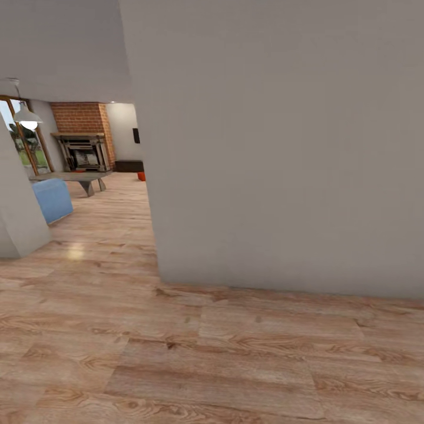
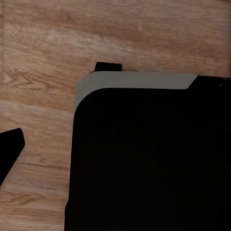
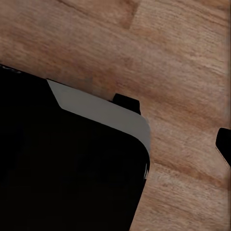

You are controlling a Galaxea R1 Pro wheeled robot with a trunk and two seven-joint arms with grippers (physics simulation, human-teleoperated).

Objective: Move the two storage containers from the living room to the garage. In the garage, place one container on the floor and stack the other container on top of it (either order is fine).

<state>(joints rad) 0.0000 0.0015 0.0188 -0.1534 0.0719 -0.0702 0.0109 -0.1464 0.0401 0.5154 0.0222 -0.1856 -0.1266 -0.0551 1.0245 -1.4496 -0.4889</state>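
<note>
Far down the hall, a small orange-red piece of one storage container [image 1: 141, 175] shows on the living room's wood floor, beside the edge of a grey wall [image 1: 282, 147]. The living room's red-brick fireplace [image 1: 82, 138] stands behind it. My left gripper [image 2: 115, 154] hangs over the wood planks. One dark fingertip [image 2: 10, 155] shows at the frame's edge, spread wide with nothing held. My right gripper [image 3: 120, 144] hangs likewise, with one fingertip [image 3: 224, 144] at its frame's edge. The garage is out of view.
The grey wall stands close ahead across the middle and right. A wall corner [image 1: 17, 212] juts in at the left, with a blue seat [image 1: 53, 199] and a low grey table [image 1: 79, 176] beyond. My black base [image 2: 149, 159] is under both wrists.
</note>
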